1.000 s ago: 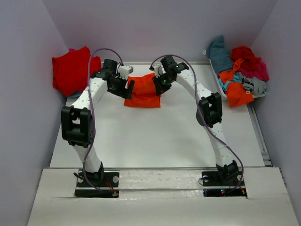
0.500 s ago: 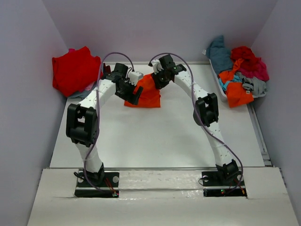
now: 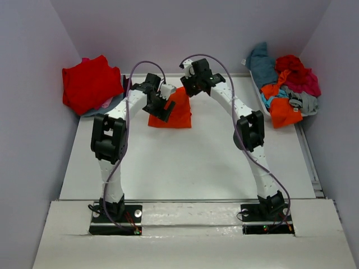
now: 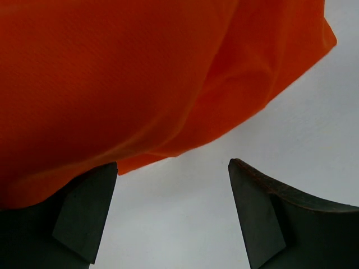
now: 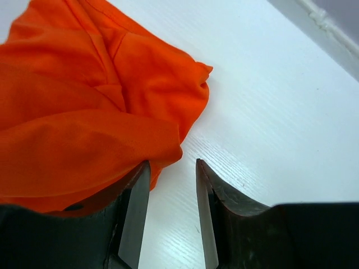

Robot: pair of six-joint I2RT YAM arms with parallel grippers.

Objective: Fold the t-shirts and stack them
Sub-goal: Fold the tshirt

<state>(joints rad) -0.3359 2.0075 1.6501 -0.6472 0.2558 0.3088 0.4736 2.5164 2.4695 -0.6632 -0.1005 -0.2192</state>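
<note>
— Now, where is the orange t-shirt [image 3: 180, 112] found?
— It is seen lying folded on the white table [image 3: 185, 168], at the far middle, with both grippers close over it.
— How is the left gripper [image 4: 171, 168] set?
— Its jaws are spread wide. In the wrist view, orange cloth is lying beyond one finger, but nothing is clamped and bare table is seen in the gap.
— And the right gripper [image 5: 173, 165]?
— Its jaws are parted narrowly, with only table shown between them. The shirt's edge is seen just beside one finger, not gripped.
— What else is noted?
— A red t-shirt [image 3: 87, 84] is laid at the far left by the wall, and a mixed heap of shirts [image 3: 286, 84] is piled at the far right, well apart from the orange one.
</note>
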